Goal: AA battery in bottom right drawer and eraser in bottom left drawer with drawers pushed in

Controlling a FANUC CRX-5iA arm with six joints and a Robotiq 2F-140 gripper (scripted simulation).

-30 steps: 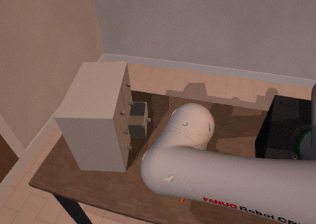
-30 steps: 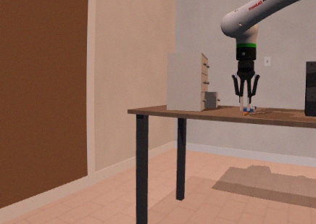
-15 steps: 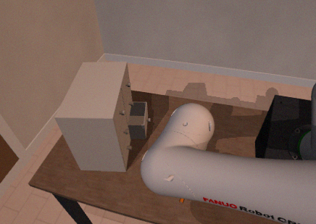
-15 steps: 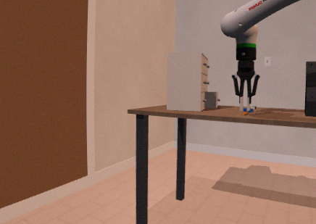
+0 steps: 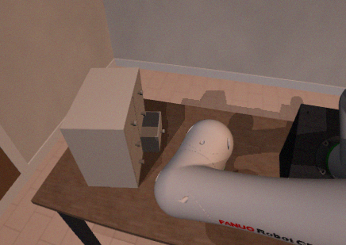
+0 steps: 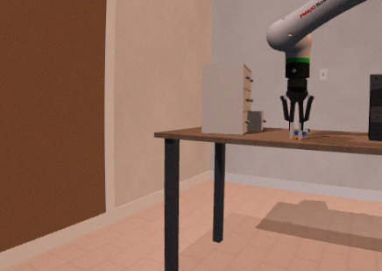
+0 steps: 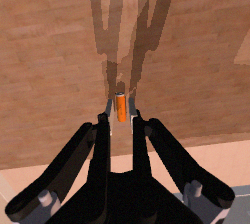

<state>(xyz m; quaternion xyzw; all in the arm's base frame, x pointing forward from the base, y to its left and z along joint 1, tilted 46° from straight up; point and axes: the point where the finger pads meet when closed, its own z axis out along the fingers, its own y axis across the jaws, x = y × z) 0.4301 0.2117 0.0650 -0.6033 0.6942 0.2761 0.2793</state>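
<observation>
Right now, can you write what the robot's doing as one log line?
gripper: narrowly open, straddling AA battery | battery: lying on table | chest: one bottom drawer out

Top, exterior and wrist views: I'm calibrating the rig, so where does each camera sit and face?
Top: above the table, looking down on the chest and its pulled-out drawer; the arm's elbow shows.
Exterior: at table height, side-on to the chest; forearm and gripper show.
Wrist: behind the fingers, looking down at the AA battery.
Shared: top and exterior both show the chest.
</observation>
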